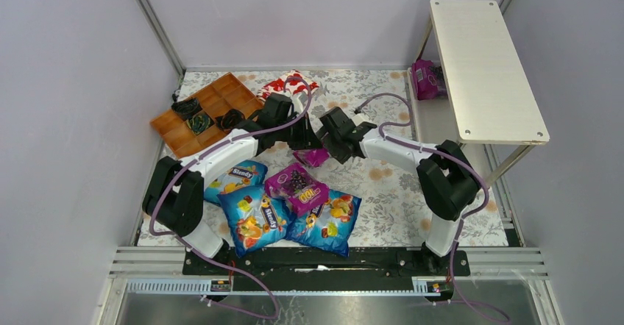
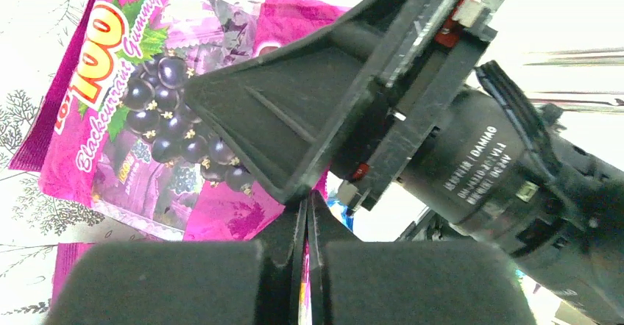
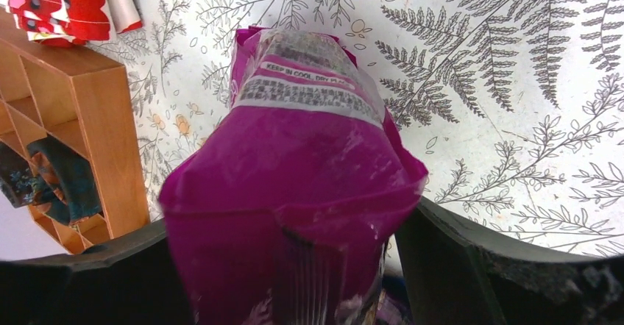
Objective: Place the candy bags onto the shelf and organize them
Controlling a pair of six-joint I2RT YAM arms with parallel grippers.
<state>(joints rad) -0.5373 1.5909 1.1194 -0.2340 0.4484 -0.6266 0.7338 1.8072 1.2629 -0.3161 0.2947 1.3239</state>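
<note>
A magenta grape candy bag (image 1: 316,156) hangs between both grippers above the middle of the table. My left gripper (image 1: 306,145) is shut on its thin edge (image 2: 305,266). My right gripper (image 1: 325,147) is closing on the same bag (image 3: 294,193), one finger on each side, its back label facing the camera. A second magenta bag (image 1: 296,187) lies on three blue bags (image 1: 254,218) near the front. Another magenta bag (image 1: 427,79) sits on the lower board of the shelf (image 1: 486,68) at the right.
The brown wooden tray (image 1: 199,112) with small dark wrapped pieces stands at the back left, also in the right wrist view (image 3: 88,119). A red-and-white flower packet (image 1: 288,84) lies behind the grippers. Cage walls close in the table.
</note>
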